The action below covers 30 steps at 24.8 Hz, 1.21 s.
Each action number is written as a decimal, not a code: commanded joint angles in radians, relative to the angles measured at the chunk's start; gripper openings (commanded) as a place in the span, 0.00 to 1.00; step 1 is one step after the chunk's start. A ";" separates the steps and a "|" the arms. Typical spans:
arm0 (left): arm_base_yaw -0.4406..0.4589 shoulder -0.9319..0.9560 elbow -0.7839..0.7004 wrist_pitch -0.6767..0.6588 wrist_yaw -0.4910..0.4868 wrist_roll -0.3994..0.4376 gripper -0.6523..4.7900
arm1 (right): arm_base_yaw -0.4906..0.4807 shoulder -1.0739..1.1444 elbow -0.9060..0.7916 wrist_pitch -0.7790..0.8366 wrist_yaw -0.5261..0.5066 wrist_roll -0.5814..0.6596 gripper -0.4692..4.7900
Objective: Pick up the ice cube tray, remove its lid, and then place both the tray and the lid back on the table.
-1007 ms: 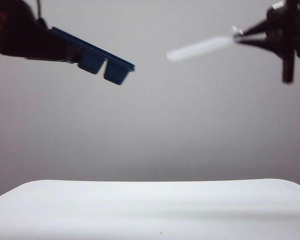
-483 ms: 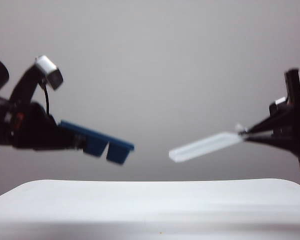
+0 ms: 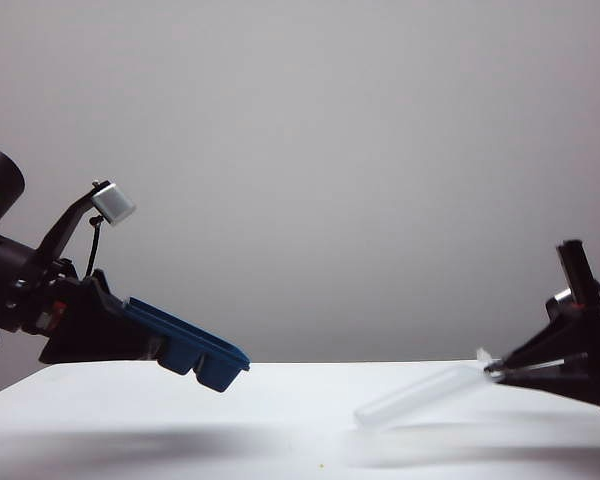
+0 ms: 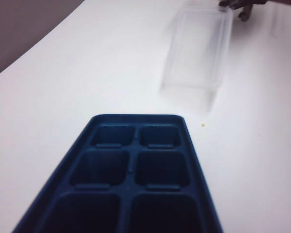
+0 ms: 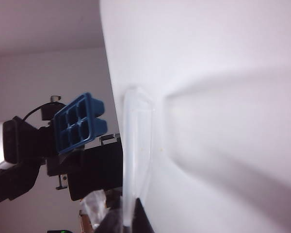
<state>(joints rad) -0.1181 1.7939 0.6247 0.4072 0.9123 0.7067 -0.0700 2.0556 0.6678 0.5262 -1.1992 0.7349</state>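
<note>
Left hand (image 3: 145, 335) clamps ice cube tray (image 3: 195, 350); right hand (image 3: 495, 372) pinches lid (image 3: 420, 395) edge, above table (image 3: 280, 430).

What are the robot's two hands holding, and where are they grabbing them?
The left end effector holds the ice cube tray by one short end. The right end effector pinches the lid at its short end's edge.

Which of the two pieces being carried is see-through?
The lid, pinched by the right arm's fingers low over the table. The ice cube tray on the left is solid dark blue.
</note>
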 commanded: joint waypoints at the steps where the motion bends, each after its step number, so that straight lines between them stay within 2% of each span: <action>1: 0.001 -0.002 0.002 0.001 -0.009 0.003 0.66 | -0.001 0.011 0.007 0.023 0.021 -0.007 0.09; 3: 0.001 -0.002 0.002 -0.029 -0.029 0.003 0.66 | -0.007 0.011 0.008 0.027 0.051 -0.006 0.20; 4: 0.001 -0.002 0.002 -0.058 -0.053 0.004 0.66 | -0.017 0.011 0.010 0.030 0.053 -0.006 0.33; 7: 0.001 -0.002 0.002 -0.135 -0.106 0.019 0.69 | -0.042 0.011 0.010 0.031 0.056 -0.006 0.44; 9: 0.001 -0.002 0.002 -0.160 -0.109 0.019 0.71 | -0.051 0.011 0.010 0.031 0.053 -0.006 0.44; 10: 0.001 -0.002 0.002 -0.169 -0.109 0.019 0.75 | -0.058 0.011 0.010 0.031 0.052 -0.006 0.46; 11: 0.001 -0.002 0.002 -0.177 -0.109 0.019 0.85 | -0.063 0.011 0.010 0.031 0.048 -0.005 0.51; 13: 0.001 -0.002 0.007 -0.193 -0.137 0.011 1.00 | -0.069 0.011 0.010 0.030 0.040 -0.002 0.54; 20: 0.002 -0.010 0.008 -0.252 -0.198 0.002 1.00 | -0.079 0.011 0.010 0.013 0.031 -0.003 0.55; 23: 0.002 -0.087 0.009 -0.251 -0.229 -0.033 1.00 | -0.133 0.008 0.010 -0.058 0.034 -0.027 0.60; 25: 0.002 -0.151 0.010 -0.248 -0.244 -0.039 1.00 | -0.169 -0.008 0.009 -0.129 0.048 -0.081 0.60; 28: 0.002 -0.224 0.010 -0.240 -0.247 -0.055 1.00 | -0.191 -0.047 0.010 -0.273 0.135 -0.201 0.61; 29: 0.002 -0.251 0.010 -0.232 -0.247 -0.072 1.00 | -0.191 -0.074 0.010 -0.360 0.211 -0.271 0.62; 30: 0.002 -0.269 0.010 -0.225 -0.247 -0.082 1.00 | -0.188 -0.092 0.010 -0.404 0.244 -0.309 0.65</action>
<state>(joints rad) -0.1173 1.5410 0.6312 0.1638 0.6621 0.6483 -0.2653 1.9858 0.6754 0.2054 -1.0119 0.5152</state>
